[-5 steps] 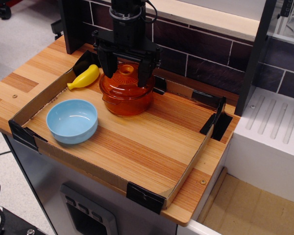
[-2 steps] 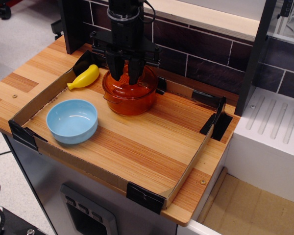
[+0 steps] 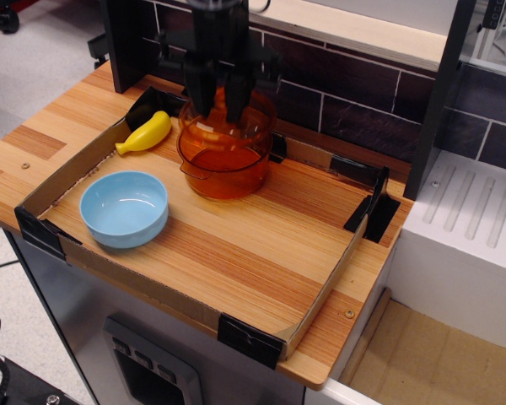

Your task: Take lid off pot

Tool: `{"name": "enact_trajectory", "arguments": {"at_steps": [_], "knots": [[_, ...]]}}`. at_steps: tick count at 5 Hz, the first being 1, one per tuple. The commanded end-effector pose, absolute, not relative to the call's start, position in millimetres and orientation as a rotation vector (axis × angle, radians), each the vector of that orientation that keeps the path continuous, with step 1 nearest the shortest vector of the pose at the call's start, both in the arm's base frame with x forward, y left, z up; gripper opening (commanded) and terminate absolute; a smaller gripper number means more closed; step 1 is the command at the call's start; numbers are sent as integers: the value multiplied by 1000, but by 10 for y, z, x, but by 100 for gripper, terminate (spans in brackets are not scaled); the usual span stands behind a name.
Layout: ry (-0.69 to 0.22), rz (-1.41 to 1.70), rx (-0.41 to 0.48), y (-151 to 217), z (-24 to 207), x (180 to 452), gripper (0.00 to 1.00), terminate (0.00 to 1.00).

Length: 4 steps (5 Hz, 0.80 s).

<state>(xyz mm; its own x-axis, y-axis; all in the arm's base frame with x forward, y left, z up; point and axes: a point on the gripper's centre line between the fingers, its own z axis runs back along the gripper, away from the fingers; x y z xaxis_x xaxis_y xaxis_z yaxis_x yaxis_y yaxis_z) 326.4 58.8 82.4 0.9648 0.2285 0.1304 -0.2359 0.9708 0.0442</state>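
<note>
The amber-orange pot (image 3: 225, 175) stands at the back of the cardboard-edged wooden board (image 3: 261, 253). The translucent amber lid (image 3: 236, 125) hangs just above the pot's rim, apart from it. My gripper (image 3: 220, 99) comes straight down from above with its dark fingers (image 3: 197, 94) shut on the lid's small orange knob. The knob shows as an orange patch between the fingers. The pot's near side handle sticks out at the left.
A yellow banana-shaped toy (image 3: 145, 133) lies left of the pot, with a black object (image 3: 142, 106) behind it. A light blue bowl (image 3: 124, 207) sits at the front left. A dark brick wall (image 3: 354, 110) runs behind. A white drain rack (image 3: 476, 245) stands to the right.
My open fingers closed on the lid's knob, then rose. The lid has come up off the pot with them. The pot has shifted slightly to the right.
</note>
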Motion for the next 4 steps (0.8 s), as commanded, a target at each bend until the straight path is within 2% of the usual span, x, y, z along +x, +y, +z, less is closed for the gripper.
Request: {"name": "enact_trajectory", "arguments": {"at_steps": [1,3,4], "knots": [[-205,225,54,486,1375,3272,0,0],[-147,66,60,225,1243,2852,0,0],[-148,5,75,166,1112,2668,0,0]]}}
